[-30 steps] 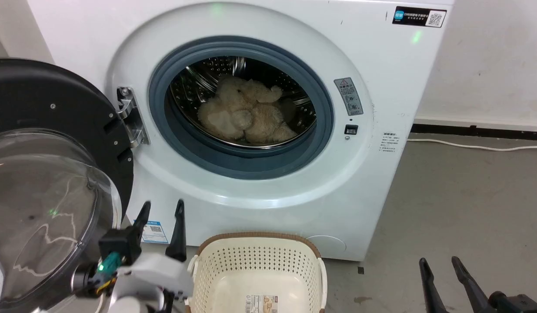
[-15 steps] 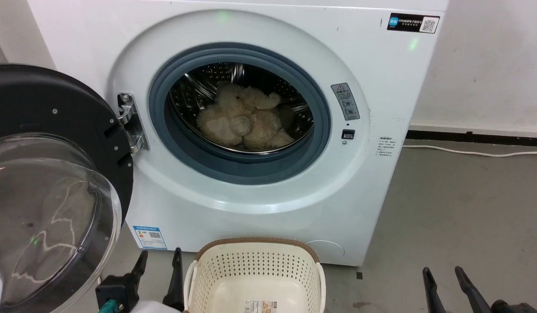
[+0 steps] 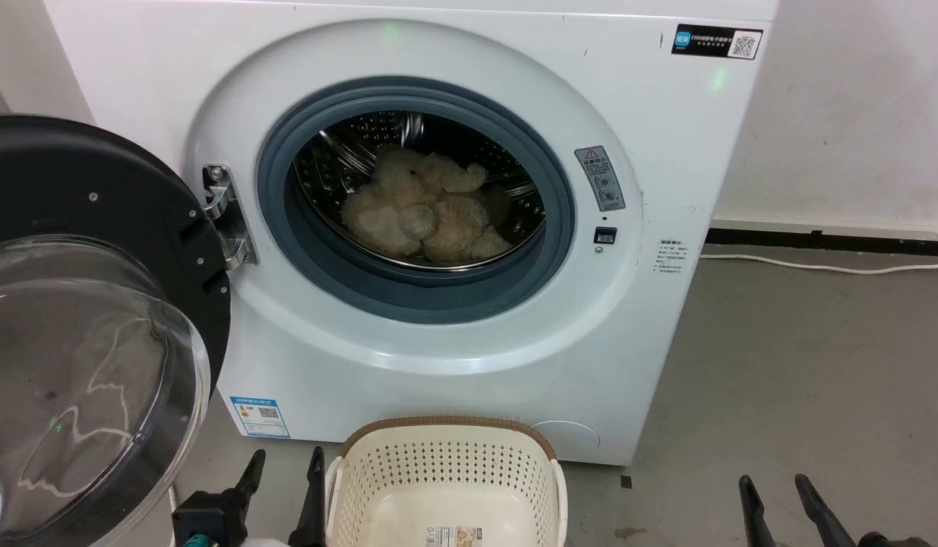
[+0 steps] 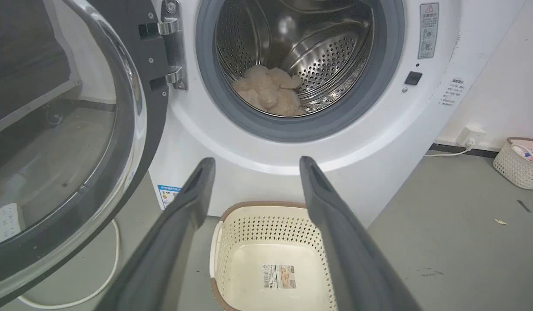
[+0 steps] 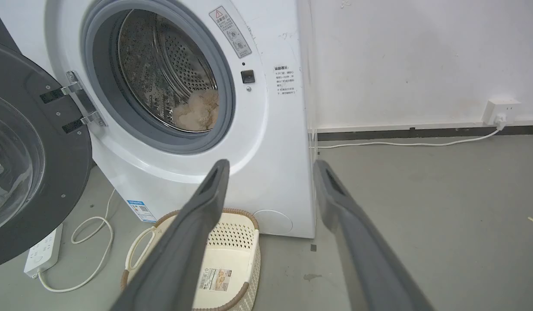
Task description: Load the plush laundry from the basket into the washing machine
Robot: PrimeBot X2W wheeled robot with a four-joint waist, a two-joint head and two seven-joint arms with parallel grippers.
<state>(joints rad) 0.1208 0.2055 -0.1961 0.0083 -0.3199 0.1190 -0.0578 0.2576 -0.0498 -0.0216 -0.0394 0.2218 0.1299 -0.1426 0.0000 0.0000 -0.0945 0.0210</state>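
Note:
The shaggy cream plush laundry (image 3: 423, 211) lies inside the steel drum of the white washing machine (image 3: 651, 327), behind the grey rubber ring; the left wrist view shows the plush (image 4: 268, 90) low in the drum too. In front of the washer stands the cream basket (image 3: 446, 486), nothing in it but the label on its floor. My left gripper (image 3: 285, 463) is open just left of the basket, low in the head view. Down at the lower right, my right gripper (image 3: 772, 490) is open over bare floor.
The black-framed dome door (image 3: 81, 327) hangs wide open at the left, close to my left arm. A white cable (image 3: 825, 266) runs along the floor by the wall. A power strip (image 5: 42, 255) lies under the door. Another small basket (image 4: 518, 162) sits far right.
My left gripper has dropped and drawn back toward the bottom edge beside the basket. The camera has tilted slightly. Plush, basket and door have stayed put.

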